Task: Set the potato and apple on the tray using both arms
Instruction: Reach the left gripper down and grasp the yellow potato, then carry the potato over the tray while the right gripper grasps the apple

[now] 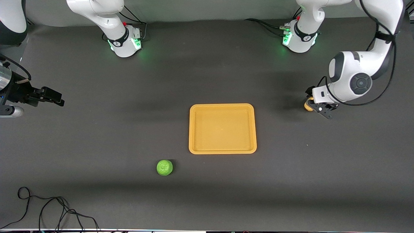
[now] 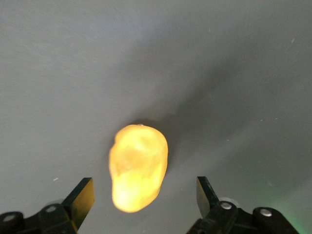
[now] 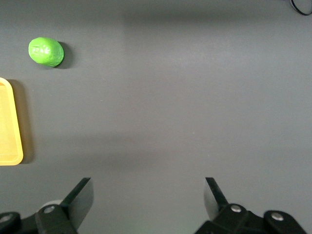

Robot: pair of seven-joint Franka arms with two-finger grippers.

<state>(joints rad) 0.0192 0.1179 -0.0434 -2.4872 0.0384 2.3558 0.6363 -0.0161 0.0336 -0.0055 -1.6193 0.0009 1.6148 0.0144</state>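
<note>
The yellow-orange tray (image 1: 222, 108) lies in the middle of the table and holds nothing. The green apple (image 1: 164, 167) sits on the table nearer to the front camera than the tray, toward the right arm's end. The potato (image 1: 307, 105) lies toward the left arm's end, partly hidden by my left gripper (image 1: 318, 109). In the left wrist view my left gripper (image 2: 145, 195) is open, low over the potato (image 2: 139, 167), with a finger on either side and not touching it. My right gripper (image 1: 51, 97) waits open and empty at the right arm's end; its wrist view shows the gripper (image 3: 147, 197), the apple (image 3: 46, 51) and the tray (image 3: 9, 126).
A loose black cable (image 1: 48, 210) lies by the table's edge nearest the front camera, at the right arm's end. The two green-lit bases (image 1: 126, 42) (image 1: 299, 38) stand along the edge farthest from that camera.
</note>
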